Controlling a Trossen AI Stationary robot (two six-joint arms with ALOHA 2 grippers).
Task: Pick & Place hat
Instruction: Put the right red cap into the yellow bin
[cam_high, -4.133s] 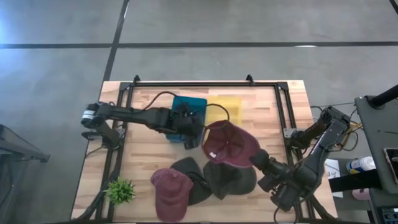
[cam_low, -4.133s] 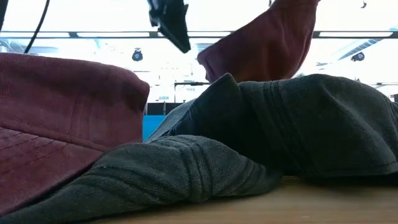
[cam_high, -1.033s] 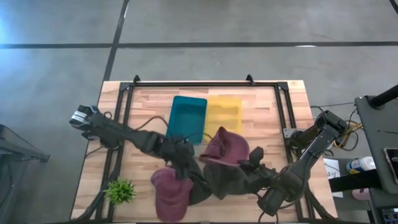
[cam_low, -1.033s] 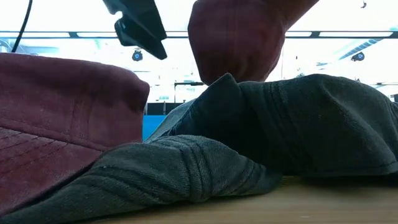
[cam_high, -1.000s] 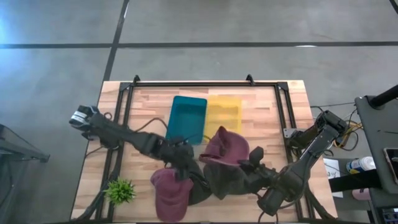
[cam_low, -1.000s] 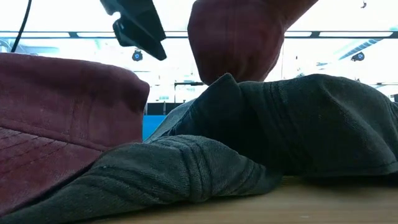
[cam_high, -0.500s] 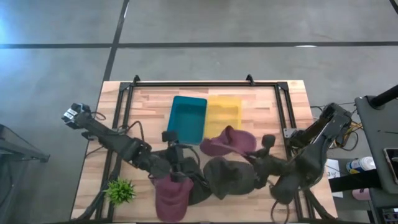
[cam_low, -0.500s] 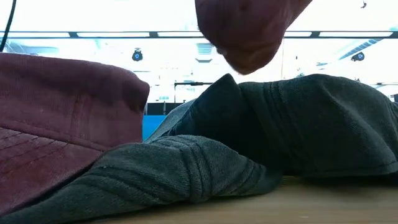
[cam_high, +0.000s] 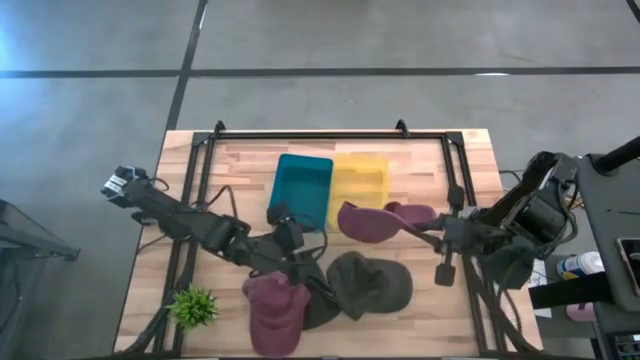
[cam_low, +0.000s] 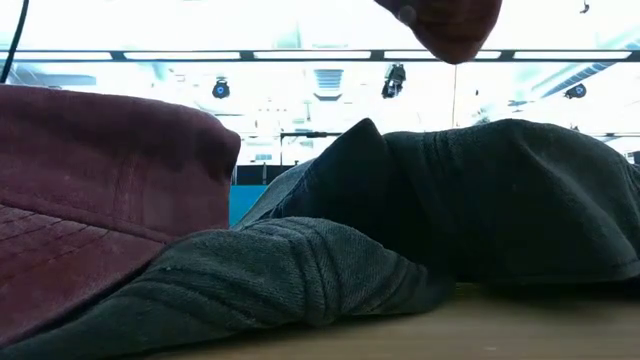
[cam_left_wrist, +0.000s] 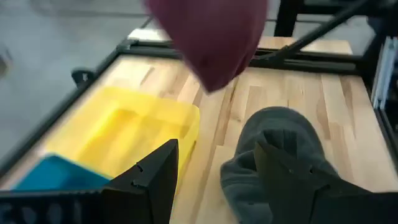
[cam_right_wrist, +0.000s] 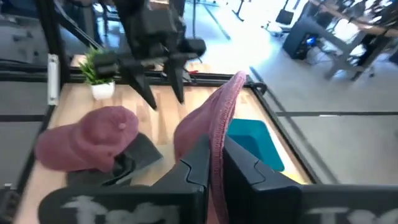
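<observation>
High view shows a wooden desk (cam_high: 240, 190) with a black frame along its edges, standing on a grey concrete floor (cam_high: 90, 100). A teal bin (cam_high: 302, 190) and a yellow bin (cam_high: 360, 182) sit side by side near the far edge, touching. Toward the near edge lie 2 dark grey hats (cam_high: 368, 284) heaped together with a maroon cap (cam_high: 272, 308) overlapping their left side, and a small green plant (cam_high: 194, 306) stands near the near left corner. The right gripper (cam_high: 418, 226) is closed on the brim of a second maroon hat (cam_high: 372, 220), held in the air just beside the yellow bin and above the desk. The left gripper (cam_high: 285, 250) hangs over the desk between the teal bin and the maroon cap, jaws spread apart and holding nothing. Right wrist view shows the brim pinched edge-on between the jaws, with the left gripper's spread fingers (cam_right_wrist: 163, 74) beyond it, which the overhead picture barely resolves. Left wrist view looks past the held hat to a grey hat and the yellow bin. Low view is filled by the heaped hats, with bright ceiling lights (cam_low: 300, 55) behind.
</observation>
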